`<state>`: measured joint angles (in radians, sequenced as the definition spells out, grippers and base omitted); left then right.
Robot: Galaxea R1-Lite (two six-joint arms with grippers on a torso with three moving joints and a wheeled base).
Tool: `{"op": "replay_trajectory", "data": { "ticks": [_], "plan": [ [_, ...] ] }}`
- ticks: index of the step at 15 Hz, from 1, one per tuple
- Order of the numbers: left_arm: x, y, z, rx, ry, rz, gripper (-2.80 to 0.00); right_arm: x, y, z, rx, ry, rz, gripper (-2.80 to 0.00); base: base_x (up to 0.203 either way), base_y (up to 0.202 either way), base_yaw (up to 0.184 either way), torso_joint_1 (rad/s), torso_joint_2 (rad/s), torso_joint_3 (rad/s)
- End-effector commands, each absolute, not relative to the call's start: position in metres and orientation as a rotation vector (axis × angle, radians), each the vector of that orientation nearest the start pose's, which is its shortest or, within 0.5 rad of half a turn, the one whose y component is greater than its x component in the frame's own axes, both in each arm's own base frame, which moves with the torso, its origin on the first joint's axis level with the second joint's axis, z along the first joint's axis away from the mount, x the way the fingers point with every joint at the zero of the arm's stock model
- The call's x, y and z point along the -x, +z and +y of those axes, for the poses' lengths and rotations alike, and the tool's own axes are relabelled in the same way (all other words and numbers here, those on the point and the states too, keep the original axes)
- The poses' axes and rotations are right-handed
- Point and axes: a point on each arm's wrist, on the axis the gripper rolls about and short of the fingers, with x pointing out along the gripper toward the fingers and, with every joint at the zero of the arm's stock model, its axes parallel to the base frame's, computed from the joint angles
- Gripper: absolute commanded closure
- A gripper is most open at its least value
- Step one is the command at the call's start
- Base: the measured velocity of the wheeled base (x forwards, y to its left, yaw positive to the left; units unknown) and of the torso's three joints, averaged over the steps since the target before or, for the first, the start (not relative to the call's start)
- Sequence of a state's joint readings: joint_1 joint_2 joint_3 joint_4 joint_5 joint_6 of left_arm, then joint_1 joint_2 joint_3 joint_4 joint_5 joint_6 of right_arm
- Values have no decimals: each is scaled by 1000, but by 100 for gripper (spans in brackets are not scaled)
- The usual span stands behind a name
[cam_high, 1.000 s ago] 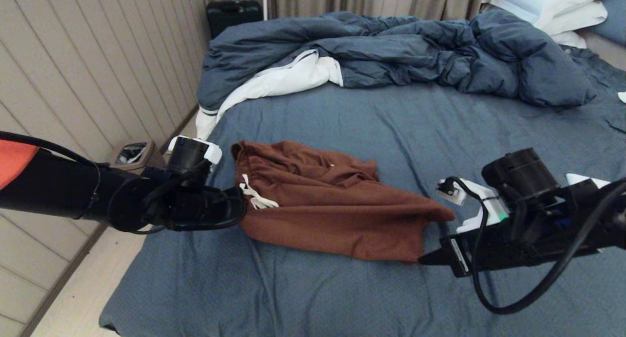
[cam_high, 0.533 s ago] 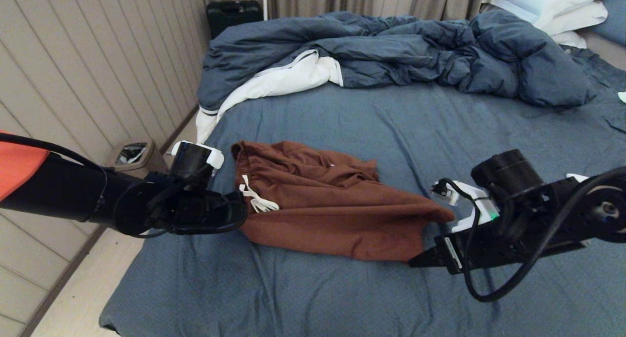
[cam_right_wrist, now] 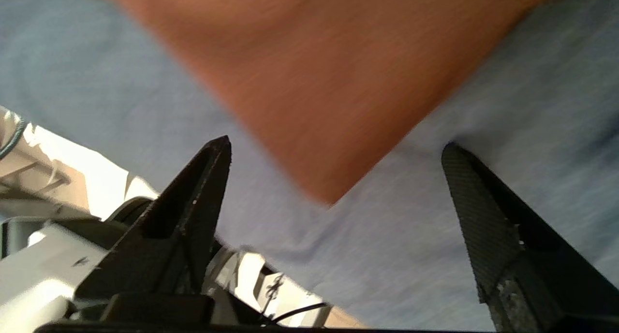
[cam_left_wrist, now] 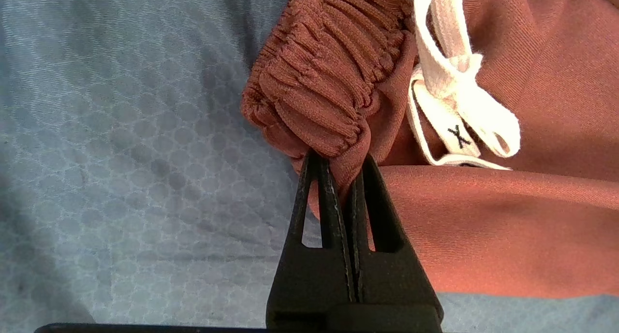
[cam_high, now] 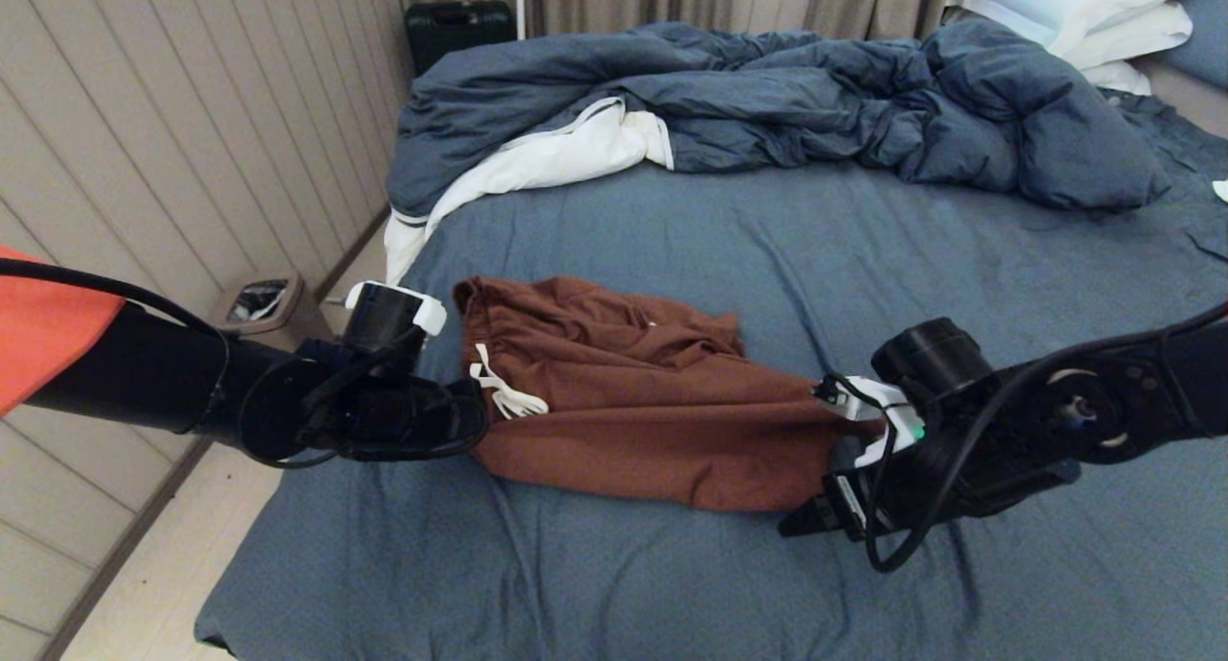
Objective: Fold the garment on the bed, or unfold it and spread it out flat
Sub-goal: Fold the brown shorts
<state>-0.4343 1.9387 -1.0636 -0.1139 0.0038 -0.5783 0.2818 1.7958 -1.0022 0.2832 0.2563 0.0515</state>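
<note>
The garment (cam_high: 652, 412), rust-brown shorts, lies rumpled on the near left part of the bed (cam_high: 767, 248), waistband to the left and leg hem to the right. Its white drawstring (cam_high: 504, 392) lies loose by the waistband. My left gripper (cam_high: 477, 421) is shut on the gathered elastic waistband (cam_left_wrist: 319, 96), with the drawstring (cam_left_wrist: 454, 96) just beside the pinch. My right gripper (cam_high: 801, 525) hovers low at the near right corner of the leg hem. It is open, and the hem's corner (cam_right_wrist: 329, 81) points into the gap between its fingers without touching them.
A rumpled blue duvet (cam_high: 767, 95) with white lining fills the far part of the bed, with white pillows (cam_high: 1074, 9) at the far right. The bed's left edge drops to the floor, where a small bin (cam_high: 257, 301) stands by the panelled wall. A dark suitcase (cam_high: 459, 28) stands at the back.
My right gripper has opened wide, and its arm has swung left and lower toward the hem corner. The left gripper has stayed in place, still holding the waistband.
</note>
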Motion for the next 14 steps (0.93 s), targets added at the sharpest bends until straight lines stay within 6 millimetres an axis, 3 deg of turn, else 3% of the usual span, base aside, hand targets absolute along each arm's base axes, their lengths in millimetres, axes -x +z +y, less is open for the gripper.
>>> {"op": "replay_trajectory", "data": {
  "ticks": [1, 6, 14],
  "plan": [
    [-321, 122, -148, 378, -177, 841, 0, -288, 125, 85, -30, 434, 1114, -280, 0, 0, 0, 0, 0, 0],
    [-321, 123, -149, 388, -174, 836, 0, -304, 123, 90, -9, 405, 1100, -280, 0, 0, 0, 0, 0, 0],
    [-321, 125, -149, 396, -173, 831, 0, -305, 131, 92, -8, 409, 1074, -280, 0, 0, 0, 0, 0, 0]
  ]
}}
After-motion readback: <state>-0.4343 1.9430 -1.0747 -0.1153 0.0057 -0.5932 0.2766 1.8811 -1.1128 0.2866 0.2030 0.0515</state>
